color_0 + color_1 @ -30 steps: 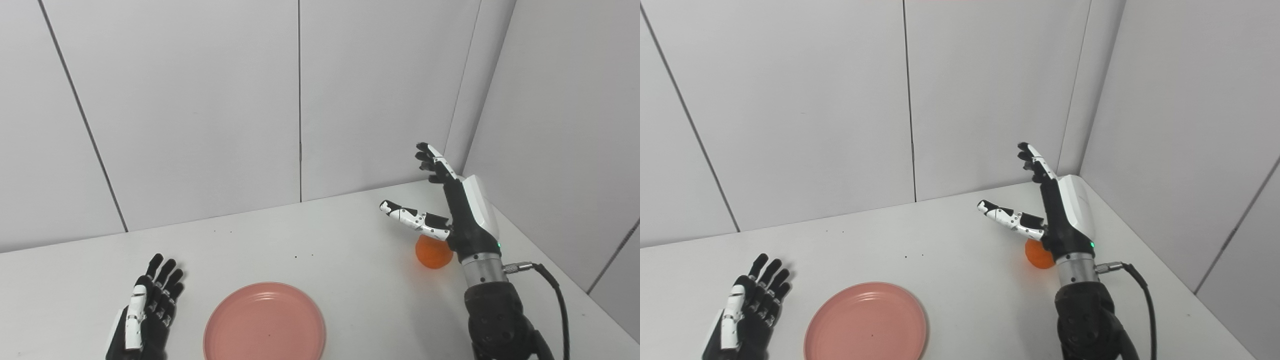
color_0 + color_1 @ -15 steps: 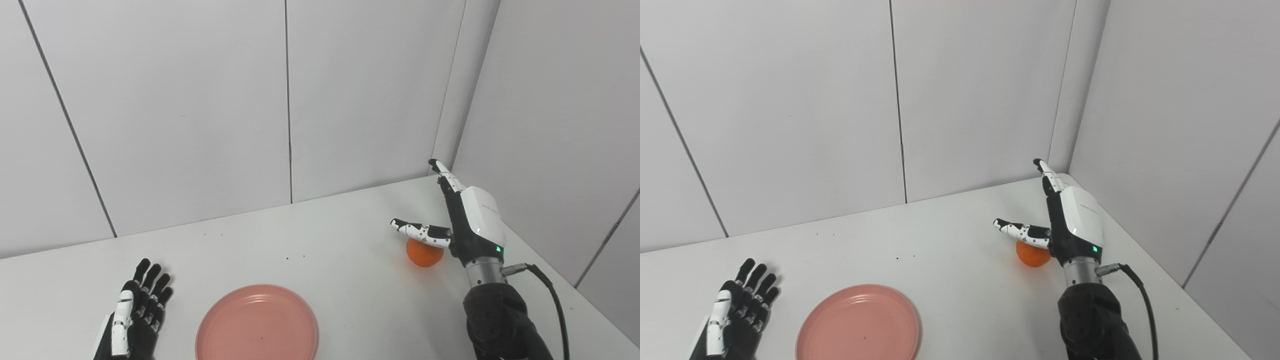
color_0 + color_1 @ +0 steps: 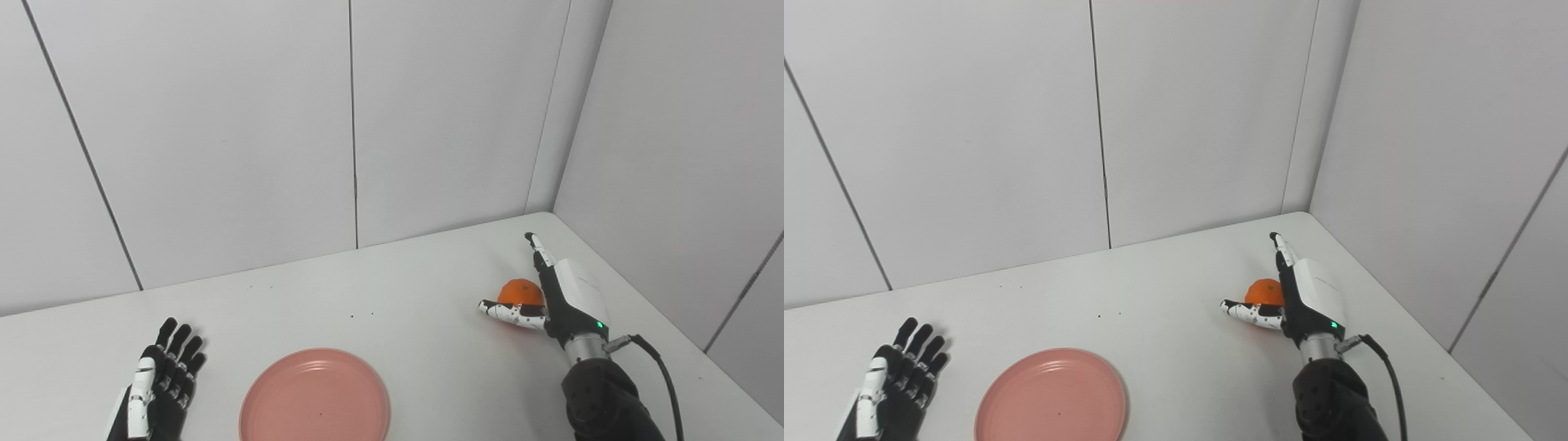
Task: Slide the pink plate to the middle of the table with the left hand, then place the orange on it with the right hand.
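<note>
**A:** What has changed in the last second?

**B:** The right robot hand (image 3: 560, 300) has come down. A second ago it stood raised above the orange (image 3: 520, 292), fingers pointing up at the wall; now it lies low, just over the tabletop (image 3: 392, 306), with the orange between its thumb and its fingers. The thumb reaches across the near side of the fruit, the fingers run along its right side toward the far right corner.

**A:** Has it closed on the orange?

**B:** Not that I can see. The thumb and fingers are spread apart, cradling the fruit rather than clamping it. The orange looks as if it rests on the tabletop, near the right edge. I judge the grasp is about to begin, not done.

**A:** And the plate?

**B:** The pink plate (image 3: 315, 397) sits at the near edge, roughly midway along it, partly cut off by the bottom of the picture. It looks to be where it was a second ago, so the sliding step seems finished. The left robot hand (image 3: 153, 392) lies flat near the near left corner, fingers apart, holding nothing, well clear of the plate.

**A:** The surroundings?

**B:** A plain white tabletop with a few small dark specks toward its far edge, set into a corner of pale grey wall panels (image 3: 245, 135) with thin dark seams. A black cable (image 3: 658, 367) trails from the right wrist.
</note>
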`<move>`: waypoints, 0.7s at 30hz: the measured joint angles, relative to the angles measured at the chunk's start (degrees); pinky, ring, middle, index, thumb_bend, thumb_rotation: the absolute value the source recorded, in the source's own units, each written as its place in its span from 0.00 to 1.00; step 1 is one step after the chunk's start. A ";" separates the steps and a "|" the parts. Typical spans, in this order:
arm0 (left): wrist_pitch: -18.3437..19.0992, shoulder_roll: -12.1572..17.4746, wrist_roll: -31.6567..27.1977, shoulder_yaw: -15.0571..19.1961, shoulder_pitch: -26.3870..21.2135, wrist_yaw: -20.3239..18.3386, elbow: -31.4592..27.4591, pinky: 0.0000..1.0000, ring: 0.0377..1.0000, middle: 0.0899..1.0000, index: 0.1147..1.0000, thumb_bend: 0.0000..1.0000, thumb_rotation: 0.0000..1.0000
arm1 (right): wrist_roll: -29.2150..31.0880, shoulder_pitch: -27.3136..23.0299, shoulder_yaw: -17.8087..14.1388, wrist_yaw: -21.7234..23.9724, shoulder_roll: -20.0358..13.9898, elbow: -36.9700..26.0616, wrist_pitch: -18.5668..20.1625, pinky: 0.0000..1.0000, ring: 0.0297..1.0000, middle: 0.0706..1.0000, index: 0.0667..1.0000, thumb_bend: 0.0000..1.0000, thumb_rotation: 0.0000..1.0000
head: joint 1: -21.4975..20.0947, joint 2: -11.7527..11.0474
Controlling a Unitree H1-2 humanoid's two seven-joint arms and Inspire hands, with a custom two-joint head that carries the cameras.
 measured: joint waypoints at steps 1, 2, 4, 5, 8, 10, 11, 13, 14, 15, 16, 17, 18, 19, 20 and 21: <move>0.04 0.09 0.00 0.01 0.02 0.00 -0.04 0.99 0.97 0.99 0.98 0.30 1.00 | 0.01 -0.06 0.15 0.02 -0.09 0.54 0.02 0.68 0.86 0.94 0.97 0.91 0.46 | 0.00 0.00; 0.08 0.17 -0.02 0.04 0.05 0.00 -0.13 0.99 0.97 0.99 0.98 0.30 1.00 | 0.05 -0.09 0.25 0.08 -0.24 1.19 0.11 0.68 0.86 0.94 0.97 0.91 0.46 | 0.26 -0.26; 0.31 0.30 -0.64 0.25 0.17 0.00 -0.33 1.00 0.97 0.98 0.98 0.30 1.00 | 0.19 -0.09 0.38 0.14 -0.41 1.83 0.36 0.69 0.85 0.94 0.96 0.93 0.47 | 0.18 -0.18; 0.39 0.33 -0.85 0.35 0.20 0.00 -0.38 1.00 0.97 0.98 0.98 0.29 1.00 | 0.26 -0.11 0.39 0.14 -0.51 2.21 0.47 0.67 0.85 0.94 0.96 0.94 0.47 | 0.09 -0.09; 0.95 0.45 -0.84 0.30 0.38 0.00 -0.98 1.00 0.97 0.99 0.99 0.29 1.00 | 0.86 -0.28 0.40 0.16 -0.84 3.51 1.15 0.68 0.85 0.94 0.96 0.96 0.48 | -0.09 0.35; 1.44 0.61 -0.83 0.24 0.58 0.00 -1.40 1.00 0.97 0.99 0.99 0.29 1.00 | 0.99 -0.42 0.60 0.16 -1.16 4.59 1.32 0.68 0.85 0.94 0.96 0.96 0.49 | -0.09 0.35; 1.57 0.61 -0.83 0.23 0.62 0.00 -1.51 1.00 0.97 0.99 0.99 0.29 1.00 | 1.10 -0.44 0.72 0.16 -1.32 5.09 1.46 0.69 0.85 0.94 0.96 0.96 0.49 | -0.09 0.35; 2.00 0.61 -0.87 0.32 0.71 0.00 -1.80 0.99 0.97 0.98 0.97 0.29 1.00 | 1.43 -0.46 0.87 0.16 -1.53 5.66 1.65 0.69 0.85 0.94 0.96 0.96 0.48 | -0.09 0.44; 2.24 0.61 -0.89 0.39 0.74 0.02 -1.94 0.99 0.97 0.98 0.97 0.29 1.00 | 1.50 -0.53 0.93 0.16 -1.63 6.07 1.65 0.69 0.85 0.94 0.96 0.96 0.48 | -0.17 0.61; 2.46 0.60 -0.96 0.43 0.75 0.08 -2.06 0.99 0.96 0.98 0.97 0.29 1.00 | 1.59 -0.63 0.94 0.15 -1.73 6.61 1.66 0.68 0.85 0.94 0.95 0.96 0.48 | -0.18 0.62; 2.83 0.60 -0.97 0.43 0.78 0.12 -2.28 0.99 0.97 0.98 0.98 0.29 1.00 | 1.71 -0.72 0.94 0.15 -1.81 7.04 1.69 0.67 0.85 0.94 0.95 0.96 0.47 | -0.18 0.62; 3.28 0.61 -0.96 0.42 0.81 0.13 -2.54 1.00 0.97 0.98 0.98 0.28 1.00 | 1.82 -0.74 0.93 0.09 -1.87 7.24 1.73 0.67 0.84 0.94 0.95 0.96 0.47 | -0.18 0.62; 3.64 0.61 -0.95 0.40 0.89 0.14 -2.88 1.00 0.97 0.99 0.98 0.28 1.00 | 1.91 -0.80 0.93 0.06 -1.87 7.26 1.73 0.67 0.84 0.94 0.95 0.95 0.47 | -0.18 1.14; 3.98 0.61 -0.93 0.41 1.00 0.14 -3.12 1.00 0.97 0.99 0.98 0.28 1.00 | 1.96 -0.89 0.93 0.04 -1.91 7.36 1.74 0.67 0.84 0.94 0.95 0.96 0.47 | -0.18 1.14; 4.12 0.61 -0.93 0.42 1.06 0.14 -3.27 1.00 0.97 0.99 0.98 0.28 1.00 | 1.96 -1.05 0.93 0.01 -2.01 7.65 1.76 0.67 0.84 0.94 0.95 0.96 0.48 | -0.18 1.23; 4.14 0.61 -0.94 0.45 1.10 0.14 -3.30 1.00 0.97 0.98 0.98 0.28 1.00 | 1.95 -1.35 0.92 -0.05 -2.13 8.07 1.78 0.68 0.84 0.94 0.95 0.96 0.47 | -0.18 1.40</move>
